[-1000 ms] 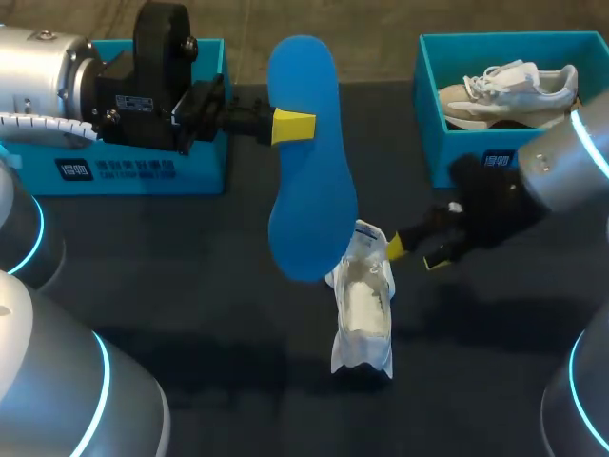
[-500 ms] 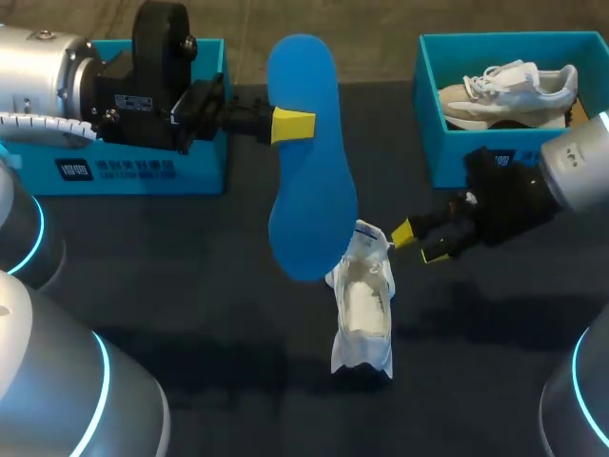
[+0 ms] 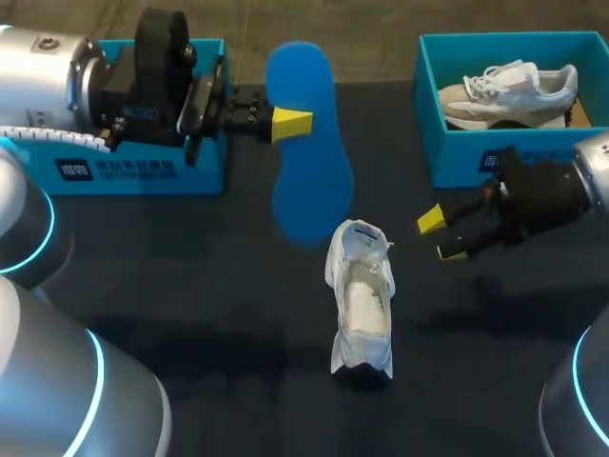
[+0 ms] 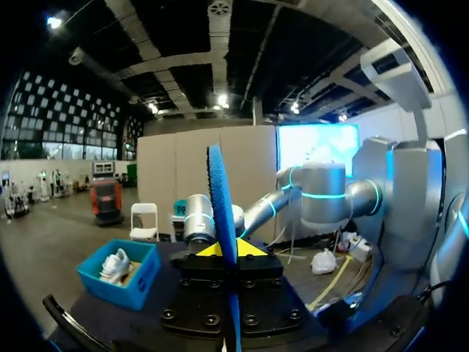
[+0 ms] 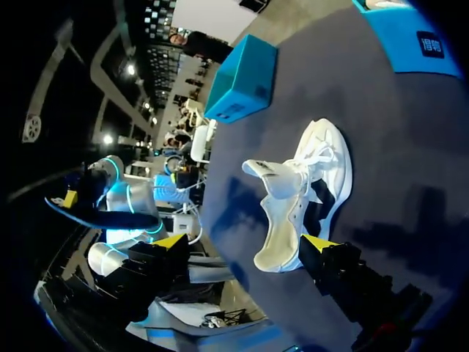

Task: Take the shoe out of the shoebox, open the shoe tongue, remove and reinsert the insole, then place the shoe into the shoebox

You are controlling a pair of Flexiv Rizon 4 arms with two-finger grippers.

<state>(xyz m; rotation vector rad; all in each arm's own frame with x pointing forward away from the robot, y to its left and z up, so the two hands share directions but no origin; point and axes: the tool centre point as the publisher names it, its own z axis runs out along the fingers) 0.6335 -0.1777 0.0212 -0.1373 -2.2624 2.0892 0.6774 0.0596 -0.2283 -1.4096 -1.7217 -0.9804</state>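
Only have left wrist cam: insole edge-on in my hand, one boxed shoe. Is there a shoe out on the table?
Observer: Yes. A white shoe lies on the table, near the free end of the insole, apart from it.
Operator: Right hand on it?
Observer: No. The right hand is open, off to the shoe's side, touching nothing.
Operator: Tongue state?
Observer: The tongue is lifted away from the laces, so the shoe's opening is exposed.
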